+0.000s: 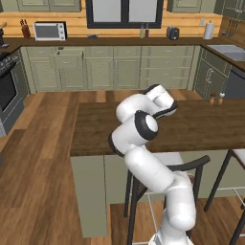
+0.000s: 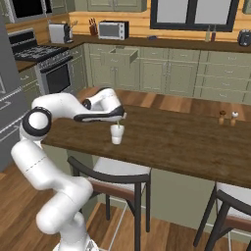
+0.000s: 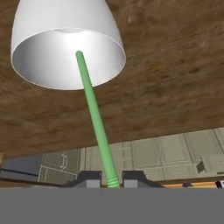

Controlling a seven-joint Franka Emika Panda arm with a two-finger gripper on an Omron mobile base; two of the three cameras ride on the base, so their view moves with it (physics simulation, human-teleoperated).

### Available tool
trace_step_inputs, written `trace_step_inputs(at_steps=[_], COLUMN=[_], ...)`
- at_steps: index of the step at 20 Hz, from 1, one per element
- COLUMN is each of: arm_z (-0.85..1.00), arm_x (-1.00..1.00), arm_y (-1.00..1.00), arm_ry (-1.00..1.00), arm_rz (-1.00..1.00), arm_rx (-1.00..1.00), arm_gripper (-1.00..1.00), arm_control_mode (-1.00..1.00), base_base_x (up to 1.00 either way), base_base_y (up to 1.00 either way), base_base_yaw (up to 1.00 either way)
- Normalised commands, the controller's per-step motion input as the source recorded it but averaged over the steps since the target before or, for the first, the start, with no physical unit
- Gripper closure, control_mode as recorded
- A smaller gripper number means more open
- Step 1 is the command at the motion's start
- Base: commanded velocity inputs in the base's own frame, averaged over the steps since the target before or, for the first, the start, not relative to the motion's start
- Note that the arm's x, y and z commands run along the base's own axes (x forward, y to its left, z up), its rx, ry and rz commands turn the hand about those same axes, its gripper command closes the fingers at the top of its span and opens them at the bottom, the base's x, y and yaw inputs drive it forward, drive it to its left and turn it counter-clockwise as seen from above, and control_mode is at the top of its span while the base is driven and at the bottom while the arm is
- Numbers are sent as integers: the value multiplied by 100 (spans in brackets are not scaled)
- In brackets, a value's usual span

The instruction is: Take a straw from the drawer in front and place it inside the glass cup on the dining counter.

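My gripper [image 2: 118,119] hangs just above the glass cup [image 2: 116,134], which stands upright on the dining counter [image 2: 186,142] near its left end. In the hand view the gripper [image 3: 112,181] is shut on the thin green straw [image 3: 94,113]. The straw runs from between the fingertips [image 3: 89,179] to the cup [image 3: 68,43], and its far end sits inside the cup's mouth. In the right base view a short piece of the straw [image 2: 117,126] shows between hand and cup. The drawer [image 2: 122,54] stands pulled open in the far cabinet row, also seen in the left base view as the drawer [image 1: 69,57].
A small pair of shakers [image 2: 228,117] stands on the counter's right part. Dark-framed stools [image 2: 117,179] are tucked under the counter's near edge, one directly below the cup. A stove [image 2: 54,68] stands at the far left and a microwave [image 2: 112,30] on the wall counter.
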Motion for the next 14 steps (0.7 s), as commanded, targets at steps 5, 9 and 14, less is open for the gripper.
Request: trace_step_inputs(at_steps=[5,9,14], arm_z=[0,0,-12], arm_x=[-87,-88,-16], arm_y=[-3,-1,6], arm_ry=[0,0,0], arm_rz=[1,0,0], arm_rx=[1,0,0], arm_gripper=[100,100,100], arm_control_mode=[-100,-100,-100], base_base_x=[0,0,0], base_base_y=[0,0,0], base_base_yaw=[0,0,0])
